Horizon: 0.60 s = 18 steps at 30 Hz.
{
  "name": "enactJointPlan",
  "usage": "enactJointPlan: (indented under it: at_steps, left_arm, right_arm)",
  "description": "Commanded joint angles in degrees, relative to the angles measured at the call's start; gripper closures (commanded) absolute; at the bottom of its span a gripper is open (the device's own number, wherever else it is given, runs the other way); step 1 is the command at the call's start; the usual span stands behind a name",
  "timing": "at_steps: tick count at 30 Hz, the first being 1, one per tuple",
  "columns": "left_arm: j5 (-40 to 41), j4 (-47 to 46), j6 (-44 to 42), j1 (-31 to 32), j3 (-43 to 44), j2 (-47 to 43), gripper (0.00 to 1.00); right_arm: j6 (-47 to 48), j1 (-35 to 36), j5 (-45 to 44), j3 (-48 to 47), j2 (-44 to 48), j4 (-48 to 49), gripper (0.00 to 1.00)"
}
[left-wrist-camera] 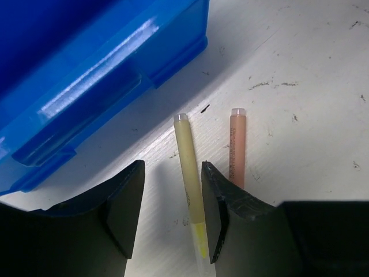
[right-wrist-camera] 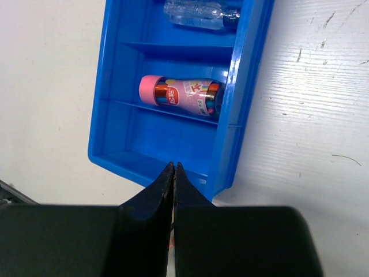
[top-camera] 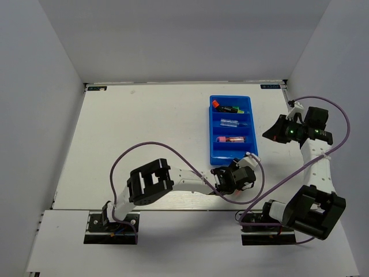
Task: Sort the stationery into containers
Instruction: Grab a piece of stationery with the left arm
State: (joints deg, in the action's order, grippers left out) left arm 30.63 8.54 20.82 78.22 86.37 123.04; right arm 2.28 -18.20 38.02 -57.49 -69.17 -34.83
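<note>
The blue tray lies at mid table, also showing in the left wrist view and the right wrist view. Highlighters lie in its far compartment, a clear plastic bottle in the second and a pink-capped bottle of coloured pens in the third. My left gripper is open, low over the table by the tray's near edge, its jaws straddling a thin yellow pen. A thin pink pen lies just outside the right finger. My right gripper is shut, holding nothing, above the tray's near right side.
The left arm stretches across the near table toward the tray. The right arm stands at the right, near the side wall. Purple cables loop over both arms. White walls enclose the table on three sides.
</note>
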Motion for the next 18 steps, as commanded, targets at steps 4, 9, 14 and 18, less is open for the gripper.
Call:
enactJointPlan:
  at_steps: [4,9,14,18]
  left_arm:
    - [1.36,0.78,2.91,0.89,-1.02,0.62,0.45]
    - [1.36,0.69,4.31,1.41,-1.73,1.23,0.45]
    - [1.36,1.04,5.72,1.59,-2.34,1.76,0.45]
    - [0.66,1.83,8.44,1.59,-4.18,1.50,0.45]
  right_arm:
    - [-0.96,-2.01,4.52,0.19,-0.88,1.34,1.00]
    - [-0.53,-2.63,6.28,0.28,-0.62,1.25,1.00]
    - [-0.17,-3.07,6.80,0.63,-0.53,1.25,1.00]
    - [-0.44,-3.34,7.59,0.37,-0.44,1.08,1.00]
